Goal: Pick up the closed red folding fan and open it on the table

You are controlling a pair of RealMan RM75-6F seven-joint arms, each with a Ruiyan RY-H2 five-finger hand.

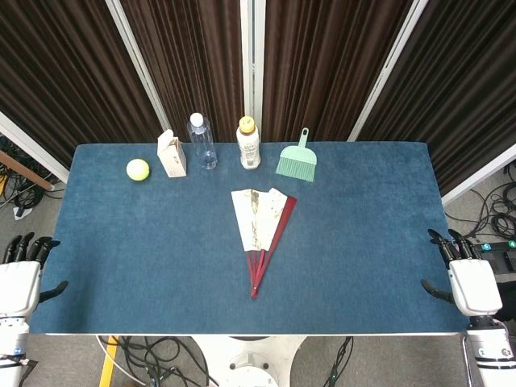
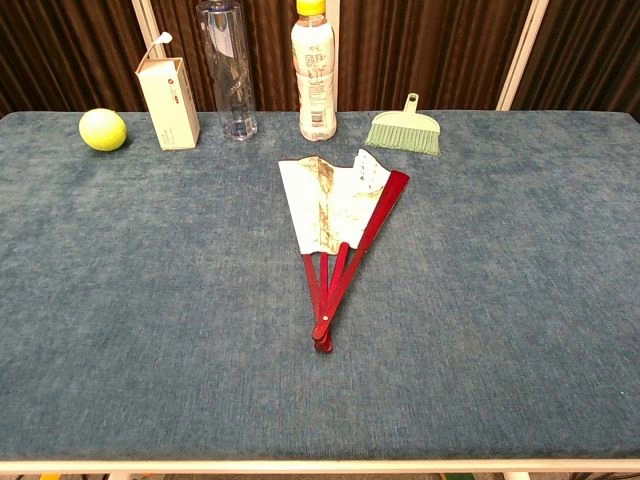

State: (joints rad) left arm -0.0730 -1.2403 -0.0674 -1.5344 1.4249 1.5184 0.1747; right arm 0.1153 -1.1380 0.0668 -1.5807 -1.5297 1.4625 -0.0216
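Note:
The red folding fan lies flat near the middle of the blue table, partly spread, its pale paper leaf toward the back and its red ribs meeting at a pivot toward the front; the chest view shows the fan the same way. My left hand hangs off the table's left edge, fingers apart, holding nothing. My right hand sits off the right edge, also empty with fingers apart. Neither hand touches the fan, and neither appears in the chest view.
Along the back edge stand a yellow-green ball, a small carton, a clear bottle, a yellow-capped bottle and a green hand brush. Dark curtains hang behind.

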